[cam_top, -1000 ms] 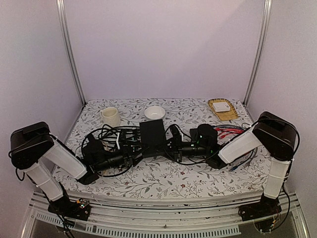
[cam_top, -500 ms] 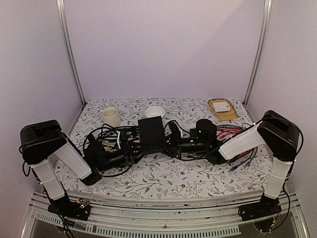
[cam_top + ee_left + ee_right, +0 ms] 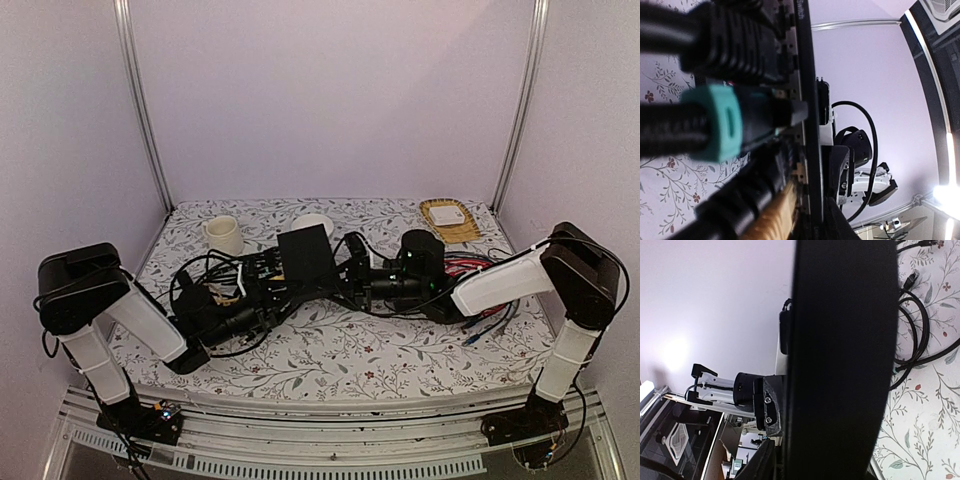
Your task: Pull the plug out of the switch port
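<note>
What looks like the switch fills the middle as 1 dark, blurred slab; black cables loop on the floral desk beside it.

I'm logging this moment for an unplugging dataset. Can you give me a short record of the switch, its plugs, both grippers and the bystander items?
switch: black box, mid-table, skewed
plugs: teal-booted plug and black plug meet its port edge
left gripper: at the port side, among cables; jaws unclear
right gripper: at the opposite side; jaws unclear
bystanders: mug, bowl, wicker tray
</note>
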Controlling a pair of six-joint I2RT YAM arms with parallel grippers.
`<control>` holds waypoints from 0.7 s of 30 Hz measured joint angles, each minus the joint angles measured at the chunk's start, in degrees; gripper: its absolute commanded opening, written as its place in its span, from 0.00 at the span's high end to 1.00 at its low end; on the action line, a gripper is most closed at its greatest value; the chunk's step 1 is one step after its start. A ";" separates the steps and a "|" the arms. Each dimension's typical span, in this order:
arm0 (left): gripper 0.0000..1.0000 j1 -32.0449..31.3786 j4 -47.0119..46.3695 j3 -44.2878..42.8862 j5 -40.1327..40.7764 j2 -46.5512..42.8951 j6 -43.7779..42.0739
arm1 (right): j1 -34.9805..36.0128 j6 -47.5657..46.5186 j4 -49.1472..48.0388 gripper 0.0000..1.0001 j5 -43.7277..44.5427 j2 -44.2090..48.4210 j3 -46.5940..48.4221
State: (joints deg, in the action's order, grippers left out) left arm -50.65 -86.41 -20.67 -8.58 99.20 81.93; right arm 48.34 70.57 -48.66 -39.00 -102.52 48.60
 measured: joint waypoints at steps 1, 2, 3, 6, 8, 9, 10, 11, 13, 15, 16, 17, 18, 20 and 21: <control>0.93 -0.20 0.20 -0.26 1.01 0.00 0.70 | -0.07 -0.61 0.76 0.55 0.13 0.35 0.20; 0.93 -0.46 0.83 -0.83 2.64 -0.15 1.53 | -0.20 -1.36 1.42 0.53 0.26 0.59 0.55; 0.94 -0.63 1.05 -1.01 3.13 -0.33 1.62 | -0.44 -2.19 1.77 0.51 0.35 0.81 0.85; 0.94 -1.03 5.05 -2.84 6.10 -1.70 2.38 | -1.07 -3.61 1.99 0.48 0.42 1.05 1.16; 0.94 -1.20 8.74 -4.11 8.17 -3.06 2.58 | -1.57 -4.33 2.05 0.48 0.37 1.09 1.27; 0.94 -1.22 10.73 -4.76 9.01 -3.80 2.54 | -1.88 -4.61 2.03 0.47 0.20 1.09 1.29; 0.94 -1.25 12.72 -5.46 9.79 -4.57 2.54 | -2.19 -4.87 2.01 0.47 -0.09 1.09 1.29; 0.94 -1.27 14.12 -5.97 10.47 -5.09 2.54 | -2.43 -4.96 1.97 0.47 -0.35 1.09 1.29; 0.95 -1.31 17.16 -7.04 11.78 -6.08 2.51 | -3.06 -5.16 1.95 0.47 -0.66 1.09 1.33; 0.95 -1.36 19.98 -8.04 12.41 -6.64 2.40 | -3.63 -5.29 1.88 0.47 -0.92 1.09 1.44; 0.95 -1.38 20.90 -8.52 12.52 -6.69 2.34 | -4.04 -5.27 1.88 0.47 -1.27 1.07 1.60; 0.95 -1.42 21.86 -9.01 12.74 -6.69 2.25 | -4.28 -5.27 1.81 0.47 -1.55 1.07 1.66; 0.95 -1.44 22.51 -9.35 12.94 -6.69 2.19 | -4.61 -5.27 1.75 0.46 -1.88 1.07 1.68; 0.95 -1.46 23.19 -9.57 13.18 -6.73 2.10 | -5.14 -5.20 1.53 0.46 -2.40 1.01 1.68; 0.95 -1.49 23.43 -9.57 13.33 -6.75 2.08 | -5.35 -5.05 1.46 0.46 -2.89 0.92 1.68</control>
State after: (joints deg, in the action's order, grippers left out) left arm -52.14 -62.98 -30.24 4.75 92.44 84.01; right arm 42.98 65.52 -47.20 -41.89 -101.60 50.28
